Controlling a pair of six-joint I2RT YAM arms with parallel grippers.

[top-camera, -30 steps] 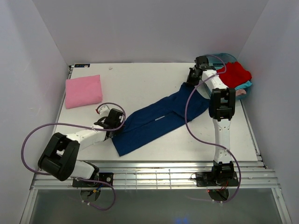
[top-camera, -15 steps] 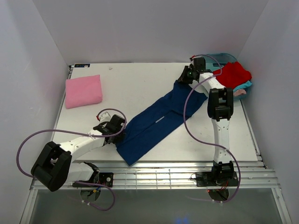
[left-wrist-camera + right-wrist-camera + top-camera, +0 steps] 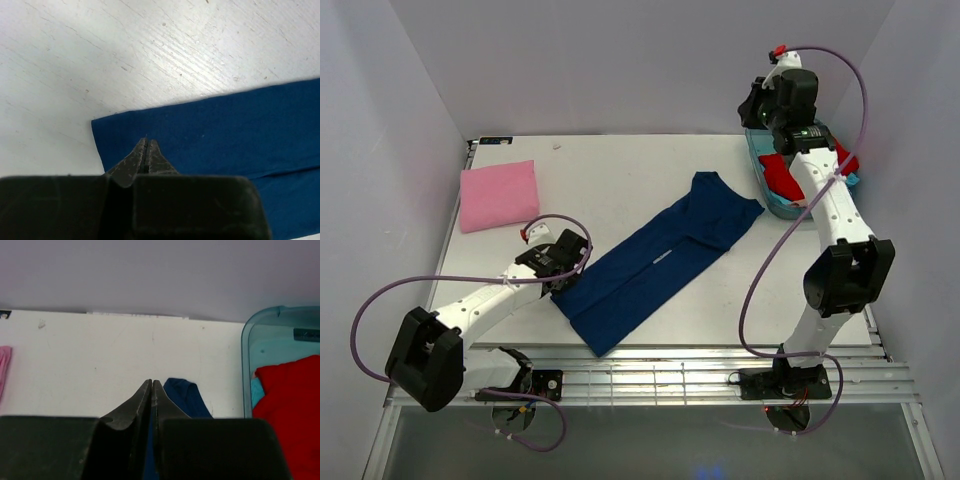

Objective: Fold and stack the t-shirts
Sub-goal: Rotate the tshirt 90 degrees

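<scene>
A navy blue t-shirt (image 3: 660, 255) lies flat as a long folded strip, slanting across the table. My left gripper (image 3: 567, 283) is shut, its tips (image 3: 146, 142) low over the navy cloth (image 3: 225, 130) just inside its near-left corner; no cloth shows between them. High near the back wall, my right gripper (image 3: 758, 102) is shut and empty (image 3: 151, 384), with the shirt's far end (image 3: 185, 395) below it. A folded pink t-shirt (image 3: 498, 195) rests at the back left. Red (image 3: 782, 176) and teal (image 3: 256, 392) t-shirts lie in the tub.
The teal plastic tub (image 3: 757, 170) stands at the table's back right corner, its rim (image 3: 246, 345) close to the navy shirt's far end. White walls enclose the table on three sides. A metal rail runs along the near edge (image 3: 650, 365).
My right gripper has let go of the navy shirt's far end and risen toward the back wall. The shirt has settled flat. The left gripper has shifted slightly along the shirt's near corner.
</scene>
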